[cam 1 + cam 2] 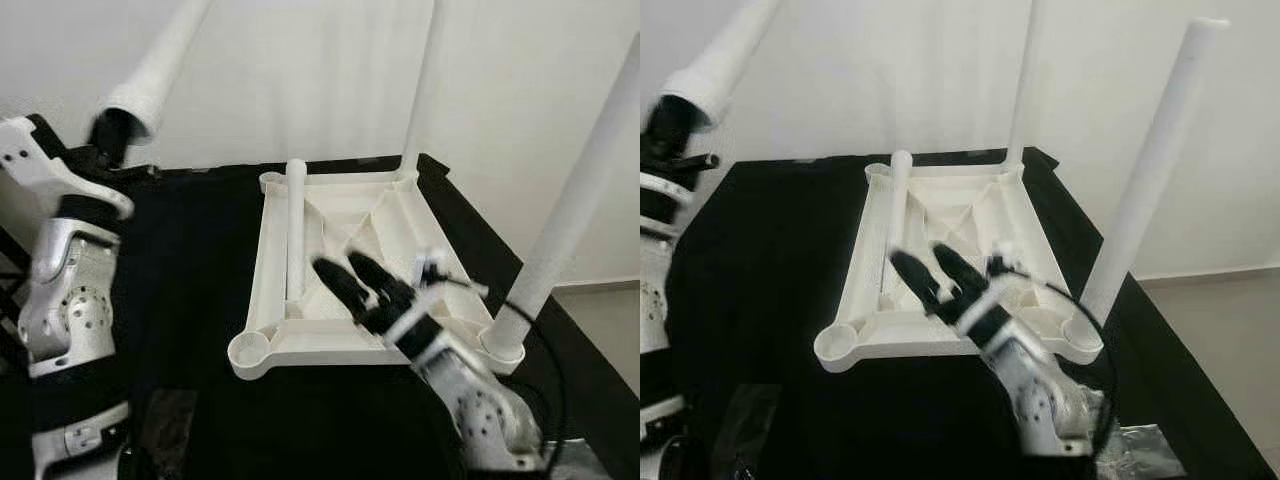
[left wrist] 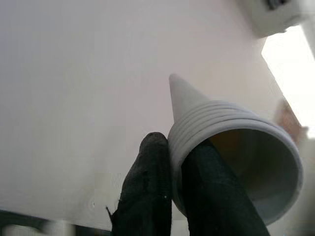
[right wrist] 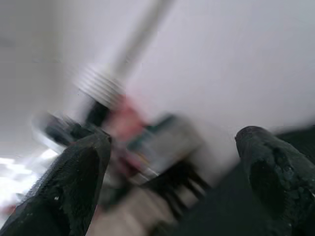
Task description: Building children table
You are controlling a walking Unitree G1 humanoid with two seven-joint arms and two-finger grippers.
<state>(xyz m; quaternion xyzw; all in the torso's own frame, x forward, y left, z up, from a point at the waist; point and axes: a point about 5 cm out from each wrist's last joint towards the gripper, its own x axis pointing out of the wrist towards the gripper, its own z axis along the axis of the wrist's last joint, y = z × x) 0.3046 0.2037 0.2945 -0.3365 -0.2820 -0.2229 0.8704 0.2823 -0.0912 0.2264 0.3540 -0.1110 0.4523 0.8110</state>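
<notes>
Left end effector grips a table leg above the tabletop.

We see a black table against a pale wall. On it lies a white tabletop, upside down — ribs showing, sockets at its corners. At the table's near edge sits some crumpled clear plastic — hard to tell more.

Two tall legs are stood up at the right corners of the upturned table top, so that side is blocked. A loose leg is laid inside. The near left socket is left open, and bare black desk is seen beside it.
</notes>
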